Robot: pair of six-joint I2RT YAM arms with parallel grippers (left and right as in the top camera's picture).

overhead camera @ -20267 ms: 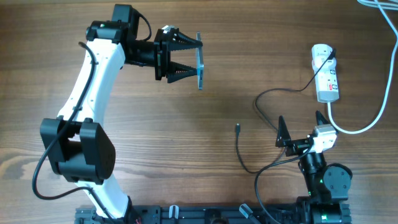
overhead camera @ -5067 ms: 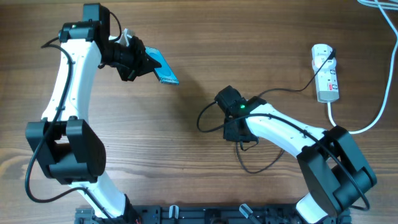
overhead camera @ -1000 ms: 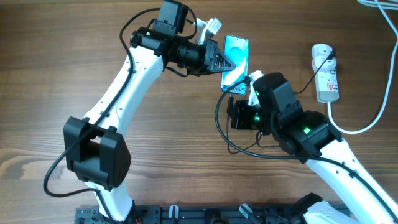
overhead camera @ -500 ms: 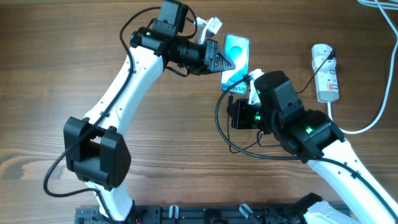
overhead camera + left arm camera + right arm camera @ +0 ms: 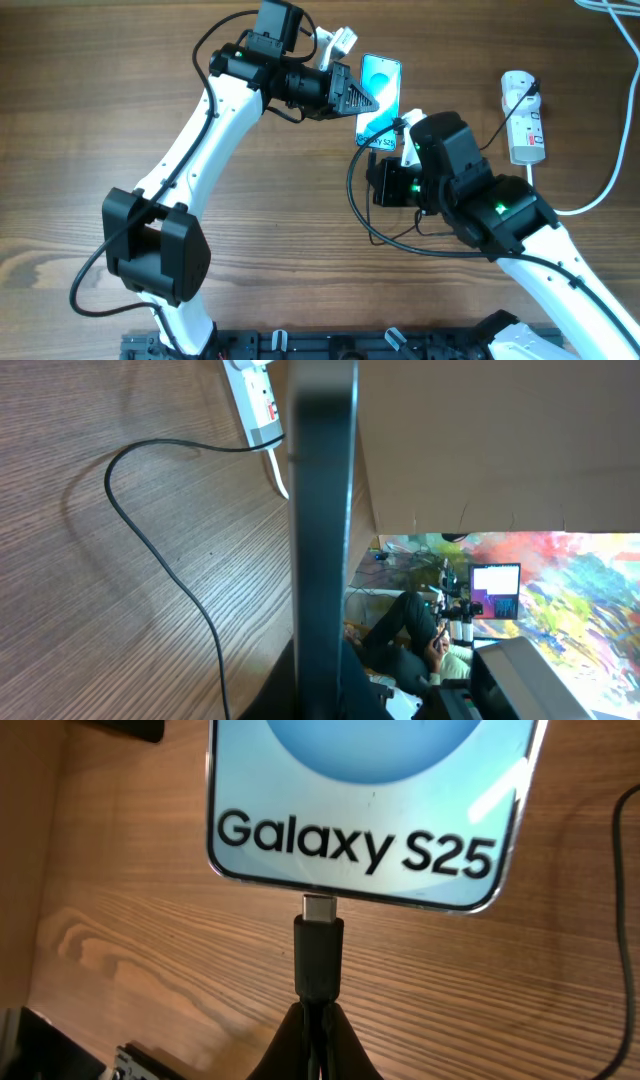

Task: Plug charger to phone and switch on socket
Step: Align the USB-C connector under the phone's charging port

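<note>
Over the bench (image 5: 90,60) there is one phone (image 5: 381,84), one socket (image 5: 524,120) and one charger (image 5: 318,958), worked by two arms. The left gripper (image 5: 362,98) has its jaws clenched on the phone, holding it clear of the wood at the upper middle, screen facing up and the "Galaxy S25" edge toward the right arm. In the left wrist view the phone shows only as a dark edge-on bar.

The right gripper (image 5: 318,1018) has its jaws pinched on the charger's dark plug body. The metal tip is right by the phone's lower edge, a little left of its middle, with most of its length bare, though whether its very end is in the port cannot be told. The charger's thin black cable loops across the wood beneath the right arm.

The socket lies flat at the far right, well apart from both grippers, with one thick white cord (image 5: 585,205) curving away from it.
</note>
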